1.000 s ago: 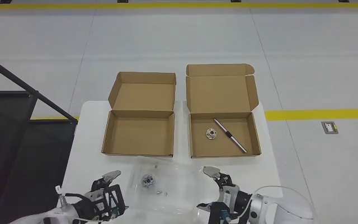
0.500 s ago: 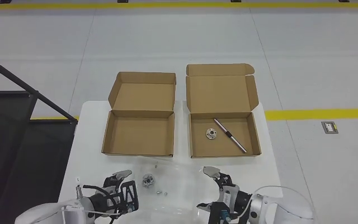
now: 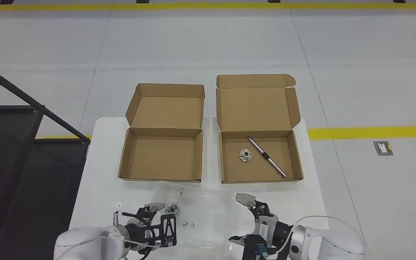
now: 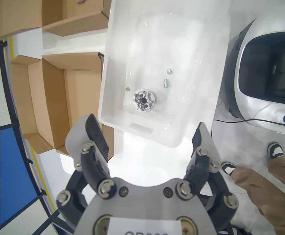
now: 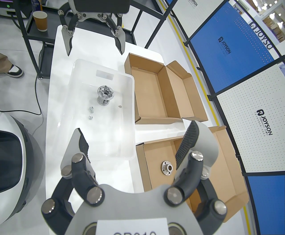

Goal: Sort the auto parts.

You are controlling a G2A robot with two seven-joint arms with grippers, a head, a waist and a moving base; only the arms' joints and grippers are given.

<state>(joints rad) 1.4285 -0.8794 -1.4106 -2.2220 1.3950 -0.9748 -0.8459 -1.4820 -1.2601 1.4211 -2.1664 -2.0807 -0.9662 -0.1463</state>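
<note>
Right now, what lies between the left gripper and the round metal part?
Only the tray wall separates left gripper from round metal part, per the left wrist view.

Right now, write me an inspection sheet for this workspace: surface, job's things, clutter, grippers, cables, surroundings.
Surface: white table, carrying a tray and two boxes.
Job's things: clear tray holds a metal hub and small metal bits. The right box is open, with a ring and a rod inside. The left box is open.
Clutter: nothing seen.
Grippers: left gripper open, at the tray's end nearest the hub. Right gripper open, at the tray's opposite end.
Cables: black cable on the floor beside the table.
Surroundings: blue and white panels, paper cup on a black rack, yellow floor line.
</note>
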